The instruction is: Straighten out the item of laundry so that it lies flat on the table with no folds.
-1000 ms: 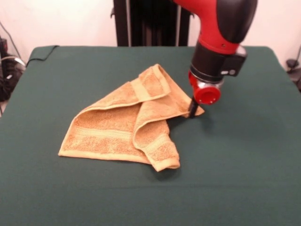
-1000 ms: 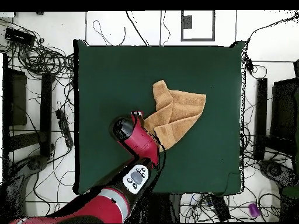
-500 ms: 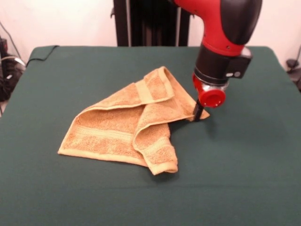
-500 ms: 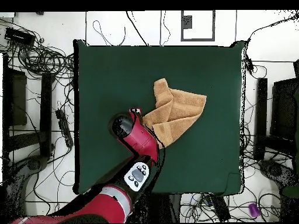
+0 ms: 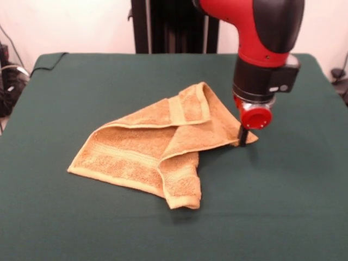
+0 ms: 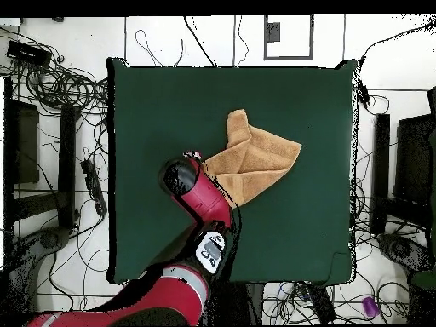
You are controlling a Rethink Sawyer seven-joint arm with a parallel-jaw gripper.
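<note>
The orange-tan towel [image 5: 147,149] lies folded over itself on the green table [image 5: 81,87], with a raised fold and one flap hanging toward the front. My gripper [image 5: 243,137] is at the towel's right corner, low at the table, shut on that corner. The red and black arm comes down from above it. In the overhead view the towel [image 6: 255,157] lies right of the arm's wrist [image 6: 183,177], which hides the gripper there.
The table's green cloth [image 6: 289,238] spreads wide around the towel. Cables and stands [image 6: 51,85] lie on the floor beyond the table's edges. The pedestal [image 5: 174,24] stands at the far side.
My gripper has moved to the right in the front view, dragging the towel's corner with it. The fold has stretched out and the towel lies wider.
</note>
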